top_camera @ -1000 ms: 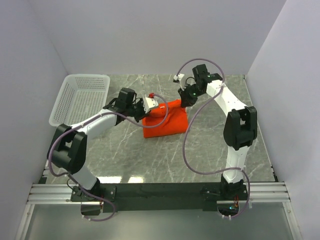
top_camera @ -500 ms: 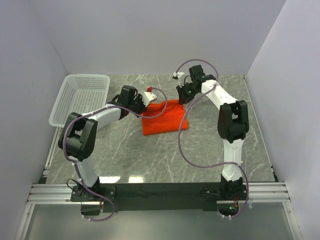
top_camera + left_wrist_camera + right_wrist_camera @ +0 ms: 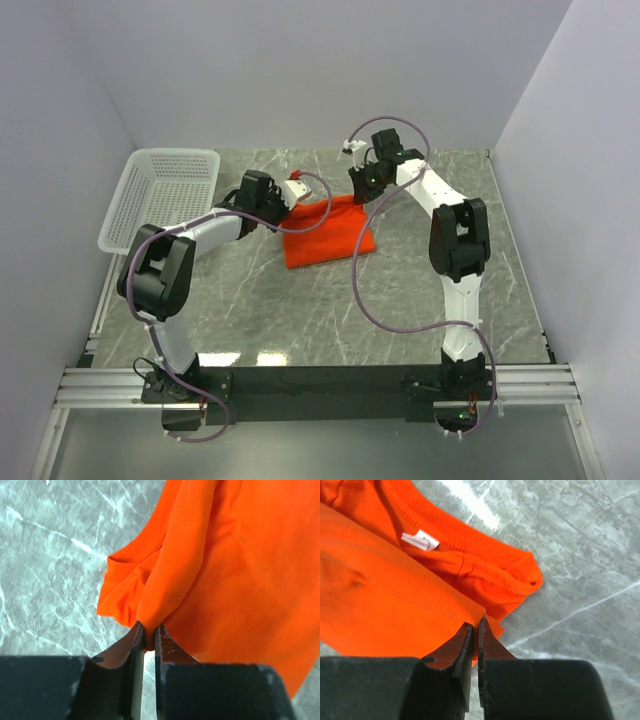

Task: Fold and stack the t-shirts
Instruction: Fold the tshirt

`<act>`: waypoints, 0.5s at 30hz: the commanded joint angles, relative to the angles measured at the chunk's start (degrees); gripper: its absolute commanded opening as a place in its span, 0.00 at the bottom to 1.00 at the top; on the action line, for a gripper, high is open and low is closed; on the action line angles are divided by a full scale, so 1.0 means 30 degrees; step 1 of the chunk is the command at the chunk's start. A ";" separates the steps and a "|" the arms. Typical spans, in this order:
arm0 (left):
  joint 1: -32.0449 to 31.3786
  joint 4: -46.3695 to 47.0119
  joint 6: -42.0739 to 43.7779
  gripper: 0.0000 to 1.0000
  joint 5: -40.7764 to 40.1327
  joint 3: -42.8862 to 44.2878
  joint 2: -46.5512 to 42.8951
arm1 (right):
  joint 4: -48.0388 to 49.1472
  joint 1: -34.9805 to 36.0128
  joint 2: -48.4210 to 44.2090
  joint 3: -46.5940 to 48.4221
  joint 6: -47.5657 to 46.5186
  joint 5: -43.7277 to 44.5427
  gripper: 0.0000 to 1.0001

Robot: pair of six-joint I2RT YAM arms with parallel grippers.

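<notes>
Top view gives the layout: orange-red t-shirt (image 3: 325,238) lies folded mid-counter (image 3: 420,300), with a white mesh basket (image 3: 165,190) well apart at far left. Only the wrist views show the grips. Left hand (image 3: 148,630) is pinched almost closed on a fold of shirt edge. Right hand (image 3: 475,625) is clamped on a folded edge near the collar. White neck label (image 3: 420,540) shows only there. Cloth is matte knit with ribbed collar and stitched hems; counter is grey, marbled.
</notes>
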 commanded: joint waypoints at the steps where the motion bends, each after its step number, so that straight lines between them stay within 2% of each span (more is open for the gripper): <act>1: 0.0103 0.0559 -0.0511 0.01 -0.0868 0.0619 0.0538 | 0.1019 0.0259 0.0350 0.0977 0.0654 0.0707 0.00; 5: 0.0103 0.0500 -0.1446 0.01 -0.2268 0.1262 0.1122 | 0.1458 0.0405 0.0701 0.1182 0.1732 0.1669 0.01; 6: 0.0103 0.0442 -0.1739 0.03 -0.2681 0.1728 0.1241 | 0.1865 0.0522 0.0760 0.1328 0.2232 0.2197 0.03; 8: 0.0103 0.0412 -0.2851 0.13 -0.3676 0.2229 0.1505 | 0.2219 0.0639 0.0964 0.1562 0.3170 0.3368 0.19; 9: 0.0103 0.0412 -0.3377 0.30 -0.4842 0.2782 0.1651 | 0.2453 0.0785 0.1024 0.1737 0.4363 0.4795 0.26; 11: 0.0103 -0.0139 -0.4931 0.33 -0.6017 0.3545 0.1827 | 0.2893 0.0874 0.0966 0.1973 0.5482 0.5743 0.36; 12: 0.0103 -0.0232 -0.5370 0.37 -0.7099 0.4187 0.1828 | 0.3243 0.0904 0.0908 0.1974 0.5895 0.6994 0.43; 15: 0.0161 -0.0815 -0.7421 0.48 -0.8979 0.5362 0.1682 | 0.3567 0.0846 0.0498 0.1945 0.6192 0.7768 0.55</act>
